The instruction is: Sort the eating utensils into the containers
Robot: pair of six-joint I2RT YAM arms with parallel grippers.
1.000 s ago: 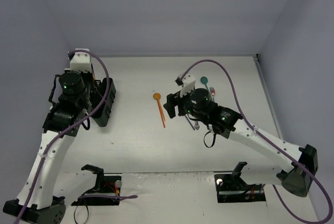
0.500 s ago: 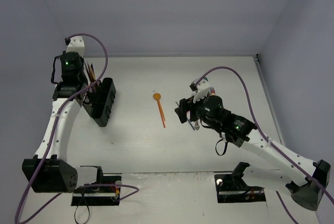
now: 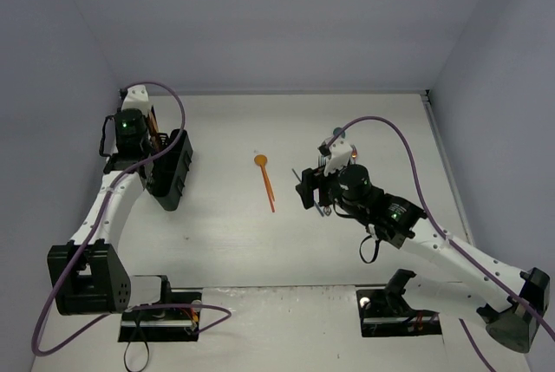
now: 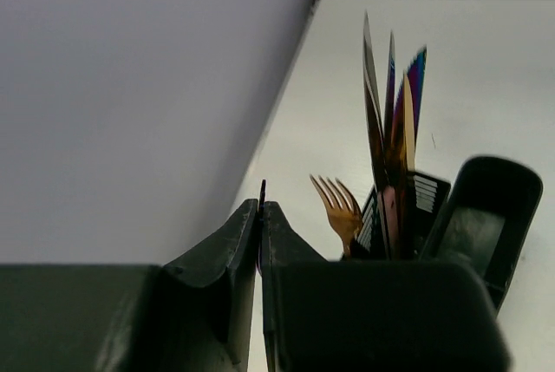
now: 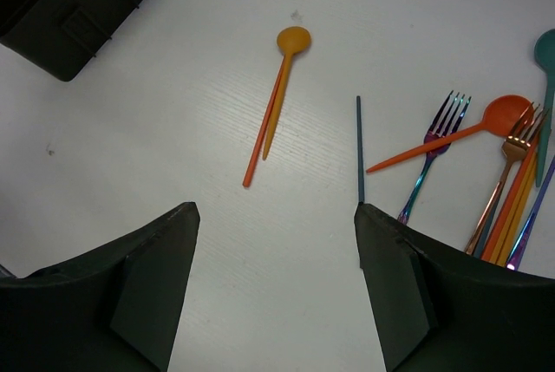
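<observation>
The containers are one black wire-mesh caddy (image 3: 171,171), which stands at the left. In the left wrist view its compartments (image 4: 482,216) hold a copper fork (image 4: 342,212) and several upright knives (image 4: 388,129). My left gripper (image 3: 137,140) hangs over the caddy's far left end. It (image 4: 261,207) is shut on a thin dark utensil seen edge-on. My right gripper (image 5: 273,209) is open above bare table, with nothing between its fingers. Ahead of it lie an orange spoon (image 5: 292,41), a dark thin stick (image 5: 358,146), an iridescent fork (image 5: 438,140) and more utensils (image 5: 507,172).
The left wall (image 4: 130,86) runs close beside the left gripper and the caddy. An orange stick (image 5: 260,142) lies against the orange spoon's handle. A teal spoon (image 5: 546,49) sits at the far right of the pile. Both arm bases (image 3: 399,307) are at the near edge.
</observation>
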